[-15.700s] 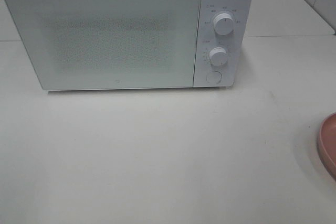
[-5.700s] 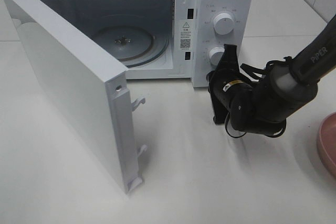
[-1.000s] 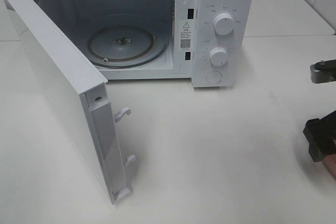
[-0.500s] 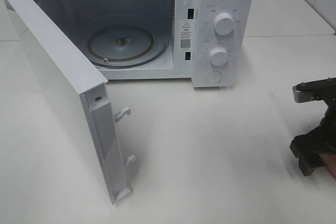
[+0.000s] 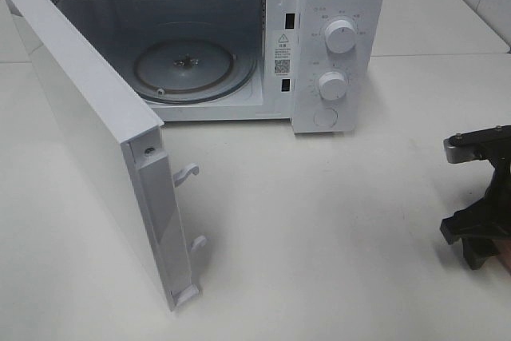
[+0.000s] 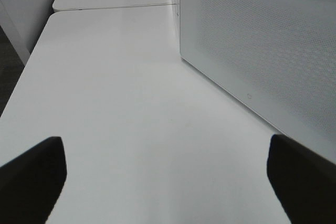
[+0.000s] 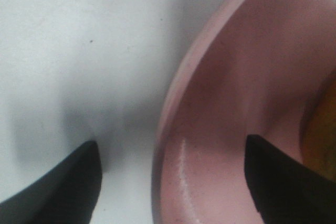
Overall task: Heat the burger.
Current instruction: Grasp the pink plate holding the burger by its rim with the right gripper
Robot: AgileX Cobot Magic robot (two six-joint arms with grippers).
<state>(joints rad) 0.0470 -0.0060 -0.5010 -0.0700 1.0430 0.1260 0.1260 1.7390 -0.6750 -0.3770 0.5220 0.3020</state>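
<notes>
The right end effector [image 7: 173, 182] is wide open and holds nothing. One finger is over the tabletop [image 7: 63, 51] and the other over the pink plate [image 7: 226, 103], so the plate rim lies between them. The burger [image 7: 322, 124] shows only as a golden-brown sliver on this plate, near the inner finger. In the high view this end effector sits at the lower right edge of the frame. The left end effector [image 6: 168, 182] is also wide open and empty, beside the open microwave door [image 6: 262, 40].

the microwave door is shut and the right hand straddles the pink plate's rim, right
Not quite: the microwave door stands wide open, as the exterior high view shows. The right hand does straddle the rim of the pink plate.
</notes>
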